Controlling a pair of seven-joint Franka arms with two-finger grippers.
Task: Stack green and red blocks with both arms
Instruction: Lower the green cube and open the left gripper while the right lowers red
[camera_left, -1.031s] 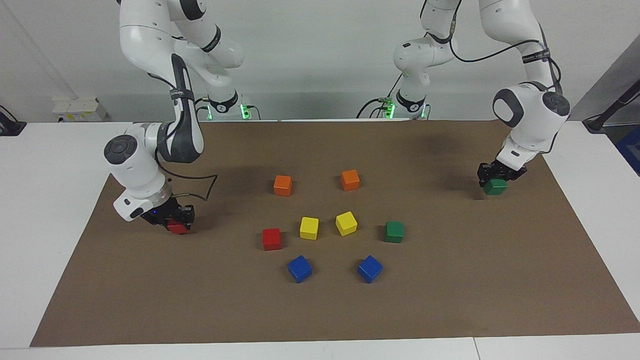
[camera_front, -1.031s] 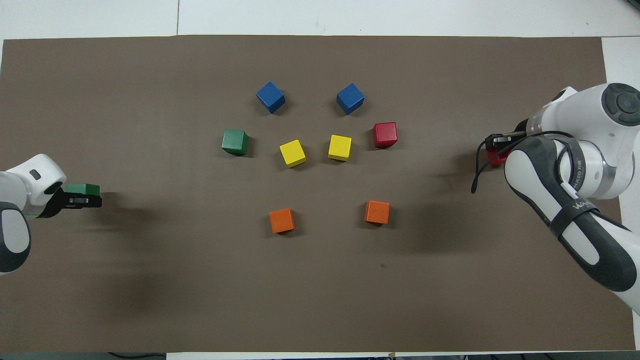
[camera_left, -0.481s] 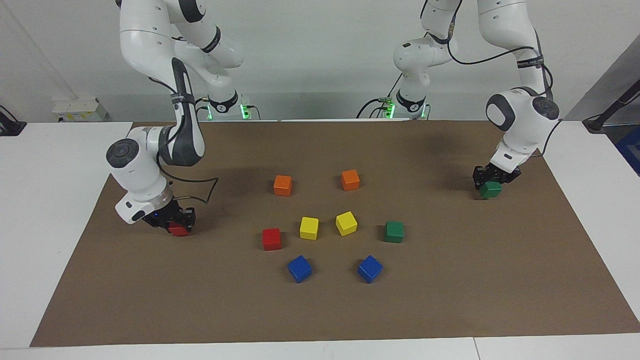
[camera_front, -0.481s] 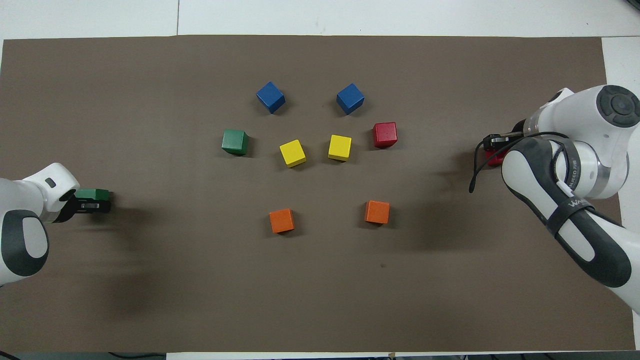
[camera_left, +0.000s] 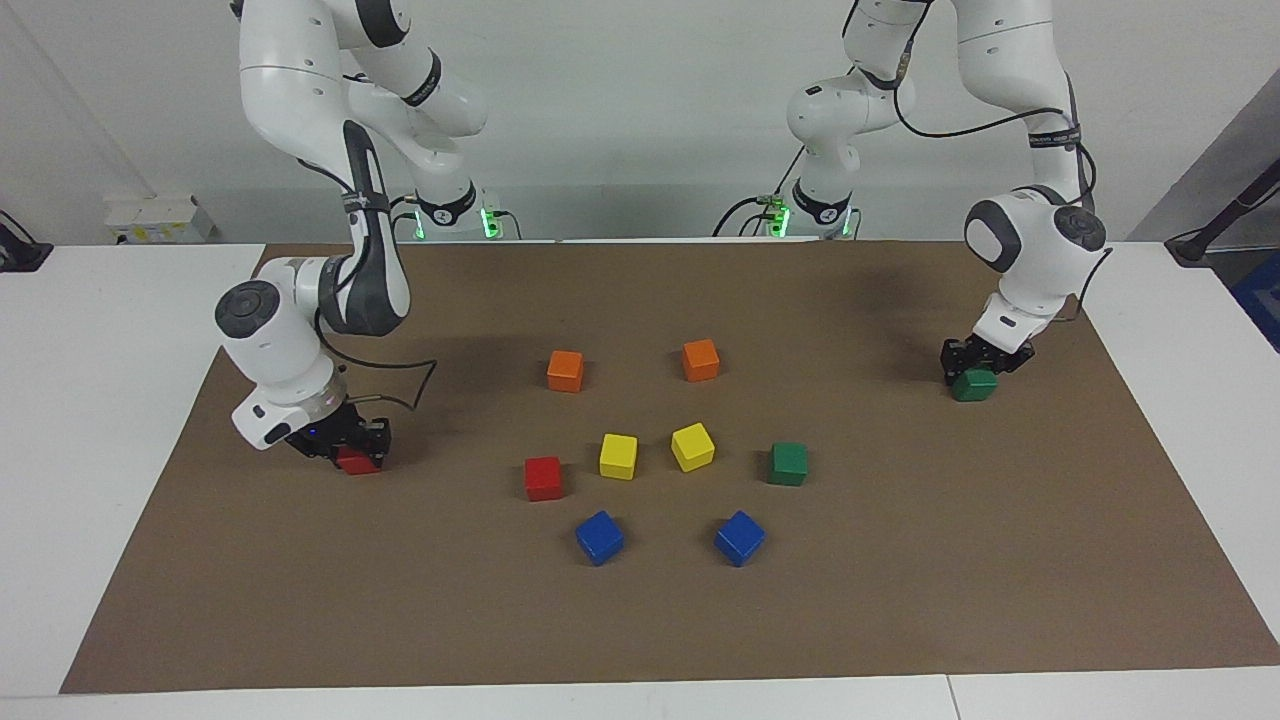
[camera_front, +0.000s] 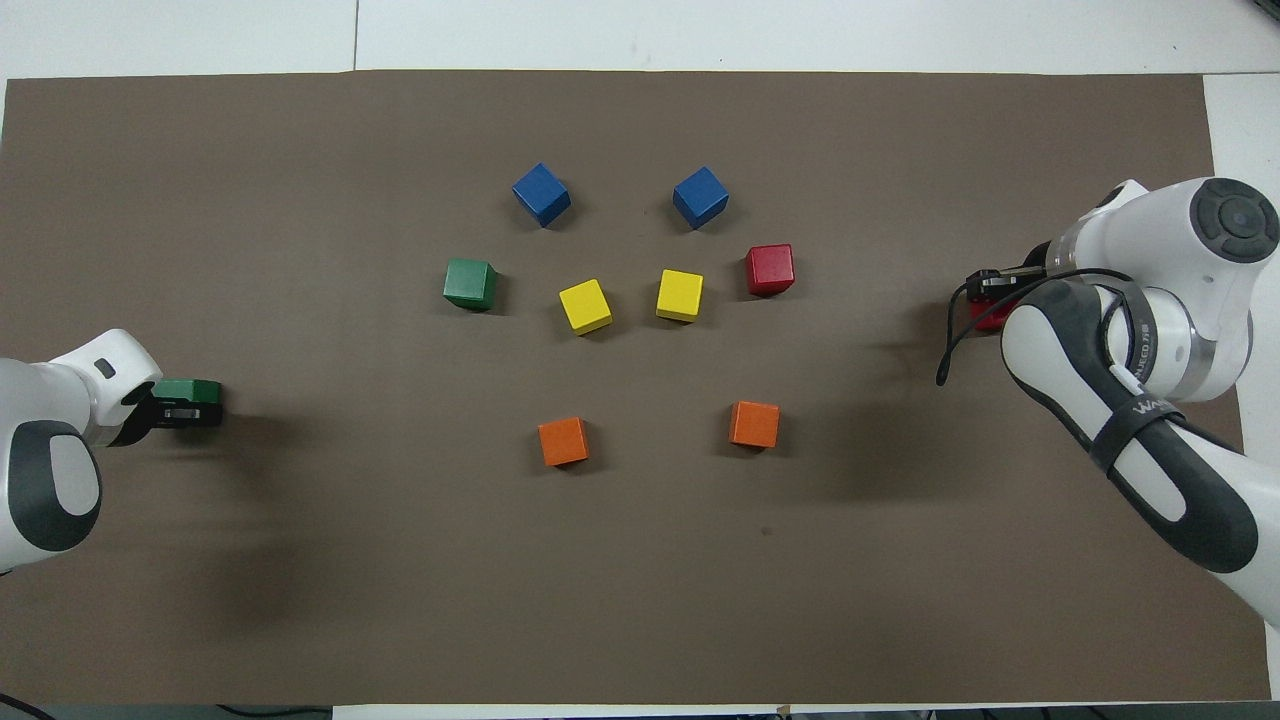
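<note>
At the left arm's end of the mat, my left gripper (camera_left: 975, 368) has its green block (camera_left: 974, 384) at the surface or just above it, I can't tell which, still clamped. My right gripper (camera_left: 352, 446) stays clenched on a red block (camera_left: 357, 461); that base seems placed, mates (camera_left: 543, 478) (camera_left: 788, 463) unstacked.

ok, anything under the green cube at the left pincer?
Only the brown mat shows under the green cube; no block beneath it. The left pincer sits on top, shut on it, hiding its upper face. Whether the cube touches the mat cannot be told.
</note>
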